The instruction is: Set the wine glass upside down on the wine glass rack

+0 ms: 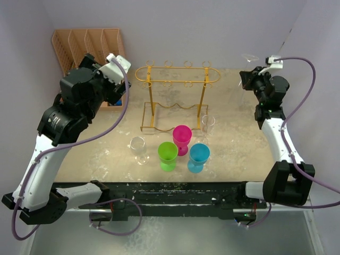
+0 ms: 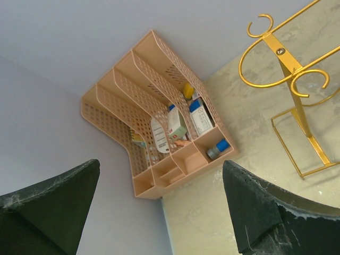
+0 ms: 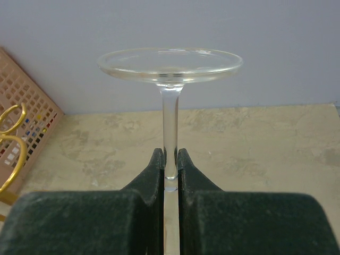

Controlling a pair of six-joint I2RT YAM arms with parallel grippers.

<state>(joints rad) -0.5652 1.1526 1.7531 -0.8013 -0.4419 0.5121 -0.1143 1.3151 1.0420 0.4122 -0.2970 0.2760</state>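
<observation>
The right gripper [image 3: 170, 156] clamps the stem of the wine glass [image 3: 170, 66], foot uppermost, in the air well right of the wine glass rack [image 1: 177, 74]. The left gripper [image 2: 160, 164] gapes wide and empty left of the rack, facing the peach file organiser [image 2: 122, 93]

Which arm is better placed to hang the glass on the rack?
Right: the right gripper clamps the wine glass by its stem, foot up. The left gripper is open, empty, facing the organiser.
</observation>
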